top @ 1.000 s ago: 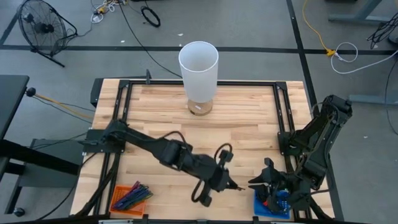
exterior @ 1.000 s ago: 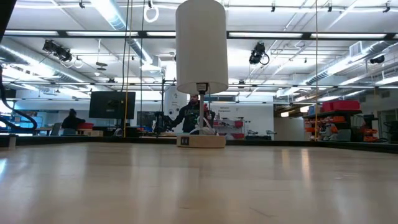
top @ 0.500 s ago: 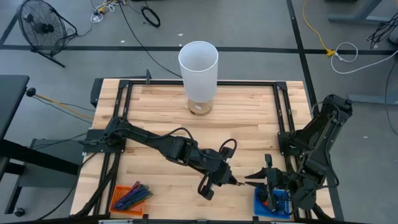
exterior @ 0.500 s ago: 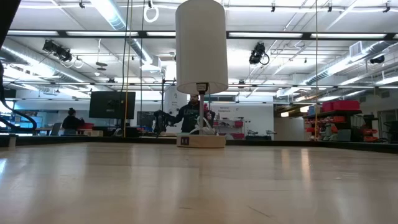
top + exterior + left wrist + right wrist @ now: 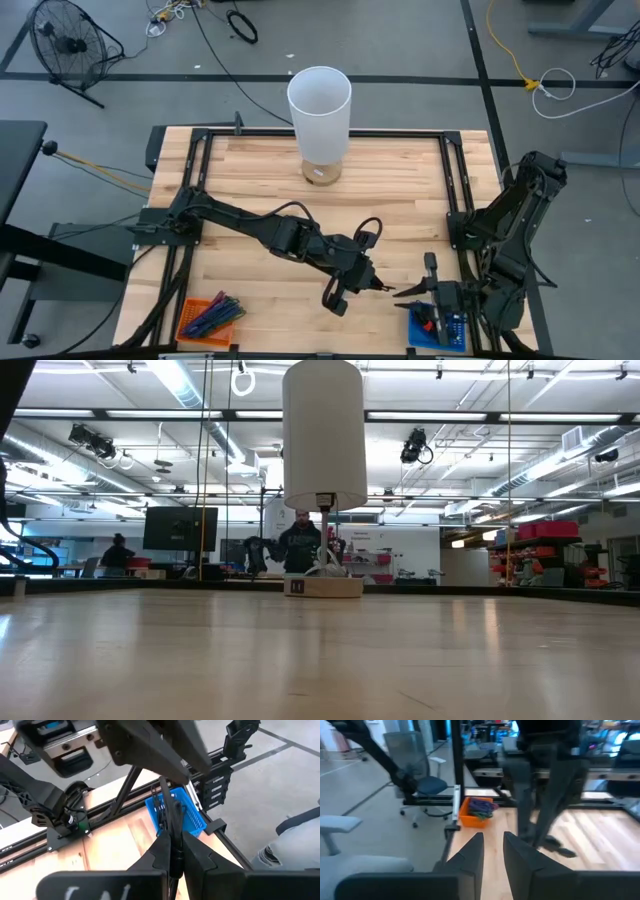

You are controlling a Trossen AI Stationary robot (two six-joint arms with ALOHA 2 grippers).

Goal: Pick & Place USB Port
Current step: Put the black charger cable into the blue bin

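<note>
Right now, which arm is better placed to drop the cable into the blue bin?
Right. The left gripper is shut on the cable and reaches toward the blue bin. The right gripper hovers by the bin, fingers open, empty.

two bins (image 5: 441,327), one lamp (image 5: 319,122)

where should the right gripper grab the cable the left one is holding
Probably grip the free end of the cable sticking out past the left gripper, coming from the blue bin side: that stretch is bare, and the open right gripper faces it.
</note>
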